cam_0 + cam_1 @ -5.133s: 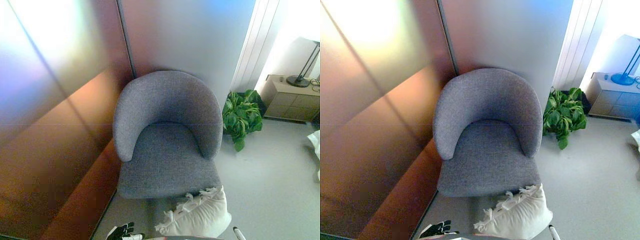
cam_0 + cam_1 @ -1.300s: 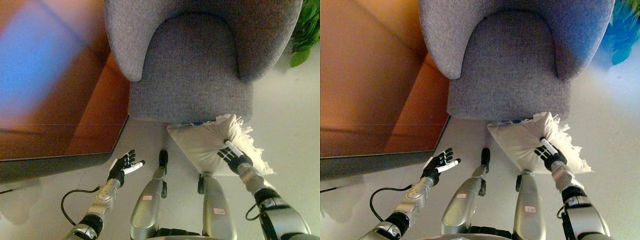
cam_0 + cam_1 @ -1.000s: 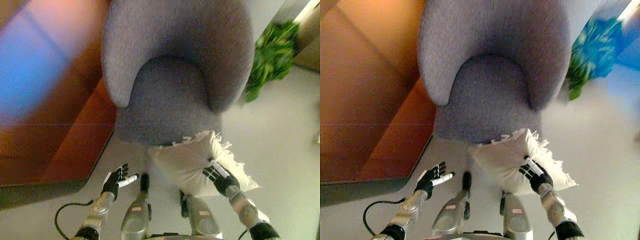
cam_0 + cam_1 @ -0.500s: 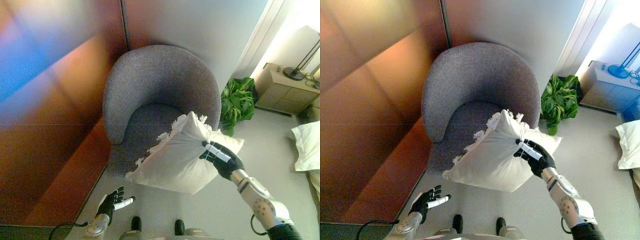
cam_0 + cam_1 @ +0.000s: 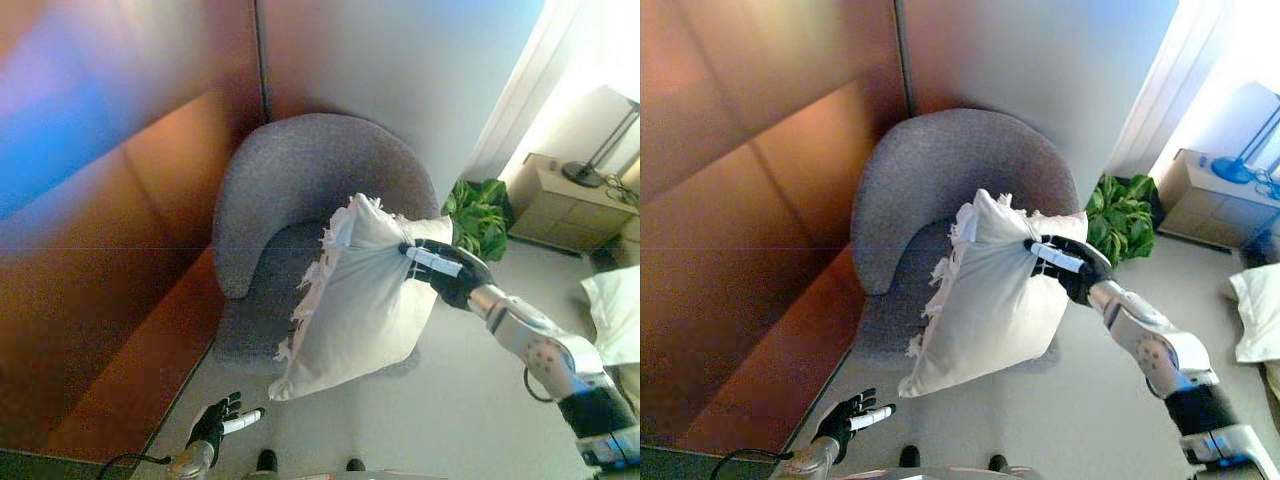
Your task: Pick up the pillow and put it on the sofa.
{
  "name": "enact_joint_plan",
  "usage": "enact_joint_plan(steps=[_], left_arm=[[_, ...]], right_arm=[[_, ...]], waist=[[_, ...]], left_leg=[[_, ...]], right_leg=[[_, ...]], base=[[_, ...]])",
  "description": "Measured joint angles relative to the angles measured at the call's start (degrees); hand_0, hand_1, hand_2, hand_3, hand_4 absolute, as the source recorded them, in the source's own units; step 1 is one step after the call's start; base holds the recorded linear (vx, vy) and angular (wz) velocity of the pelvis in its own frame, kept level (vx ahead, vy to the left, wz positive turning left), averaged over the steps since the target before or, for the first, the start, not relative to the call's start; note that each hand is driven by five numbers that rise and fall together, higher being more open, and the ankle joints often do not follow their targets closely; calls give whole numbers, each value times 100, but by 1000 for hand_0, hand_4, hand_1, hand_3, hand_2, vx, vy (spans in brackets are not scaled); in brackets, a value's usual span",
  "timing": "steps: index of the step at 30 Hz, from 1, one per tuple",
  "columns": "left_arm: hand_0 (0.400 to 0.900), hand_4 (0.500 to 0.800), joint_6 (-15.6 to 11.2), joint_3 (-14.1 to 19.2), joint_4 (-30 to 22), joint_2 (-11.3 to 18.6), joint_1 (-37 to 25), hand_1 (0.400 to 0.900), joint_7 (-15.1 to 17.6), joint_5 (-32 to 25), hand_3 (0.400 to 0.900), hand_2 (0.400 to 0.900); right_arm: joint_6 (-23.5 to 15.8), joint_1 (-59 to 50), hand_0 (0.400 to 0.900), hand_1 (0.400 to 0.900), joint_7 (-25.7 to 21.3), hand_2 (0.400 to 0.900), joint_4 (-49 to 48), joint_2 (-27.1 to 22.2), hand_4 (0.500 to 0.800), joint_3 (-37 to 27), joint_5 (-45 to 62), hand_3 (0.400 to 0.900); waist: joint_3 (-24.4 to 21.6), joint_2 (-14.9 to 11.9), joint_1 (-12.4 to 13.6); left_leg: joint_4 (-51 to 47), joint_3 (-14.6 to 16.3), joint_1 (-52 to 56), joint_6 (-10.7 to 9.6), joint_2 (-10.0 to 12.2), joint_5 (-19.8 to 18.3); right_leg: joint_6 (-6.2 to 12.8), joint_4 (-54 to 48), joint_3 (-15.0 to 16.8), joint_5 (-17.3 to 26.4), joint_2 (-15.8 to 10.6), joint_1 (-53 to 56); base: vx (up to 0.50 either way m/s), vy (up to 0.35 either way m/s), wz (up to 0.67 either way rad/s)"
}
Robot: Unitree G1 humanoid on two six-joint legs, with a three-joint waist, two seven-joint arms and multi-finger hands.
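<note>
Right hand (image 5: 445,272) grips one pillow (image 5: 355,300) — above one sofa (image 5: 290,200)

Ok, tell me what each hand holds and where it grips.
The right hand grips the pillow at its upper right corner, above the chair. The left hand holds nothing.

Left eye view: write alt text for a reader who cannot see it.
The robot's right hand grips a white fringed pillow by its upper edge, holding it in the air in front of a round grey armchair set in a corner. The left hand hangs open at the robot's side. A green plant and a bedside cabinet with a lamp stand to the right.
</note>
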Motion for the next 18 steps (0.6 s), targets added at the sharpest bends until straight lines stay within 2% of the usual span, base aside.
enact_joint_plan(steps=[2,4,5,8,11,14,18], left_arm=[[900,800,228,-27,69,10,-139,900,-109,2,900,900],[900,800,249,-66,64,26,-246,900,-211,1,900,900],[900,800,336,-246,102,54,-346,900,-259,0,900,900],[900,800,393,-495,97,75,-413,900,-470,-1,900,900],[900,800,454,-704,186,118,-405,900,-619,-2,900,900],[900,800,500,-758,216,191,-390,900,-676,-1,900,900],[900,800,508,-829,217,272,-386,900,-678,1,900,900]], right_arm=[[90,-994,900,900,279,900,1232,-87,800,530,-13,900],[58,-1713,900,900,412,900,2226,-131,800,646,-53,900],[68,-2373,900,900,482,900,3030,-199,800,967,-130,900],[41,-3545,900,900,591,900,4354,-279,800,1011,-284,900],[-61,-4207,900,900,828,900,4919,-284,800,1011,-372,900],[-73,-4385,900,900,997,900,4967,-252,800,1011,-391,900],[-70,-4447,900,900,997,900,5069,5,800,1011,-403,900]], waist=[[-25,-44,37],[-61,-103,229],[-71,-119,320],[-96,-162,639],[-127,-212,862],[-166,-281,1107],[-164,-295,1143]], left_leg=[[2,-60,49,-15,-10,19],[1,-184,3,-33,-9,45],[1,-257,-22,-39,-9,67],[3,-368,-81,-46,-11,110],[4,-546,-83,-52,-47,125],[4,-585,-85,-57,-60,142],[3,-573,-97,-32,-89,192]], right_leg=[[1,2,-113,0,-11,71],[-12,1,-256,-14,-4,91],[-12,0,-334,-14,0,102],[-29,-1,-521,-28,2,133],[-33,-2,-728,-82,-11,238],[-47,-2,-868,-124,-14,302],[-12,4,-1036,-179,-49,386]], base=[[29,-50,32],[27,-43,38],[29,-14,35],[37,2,38],[28,12,27],[2,20,18],[-8,26,-2]])
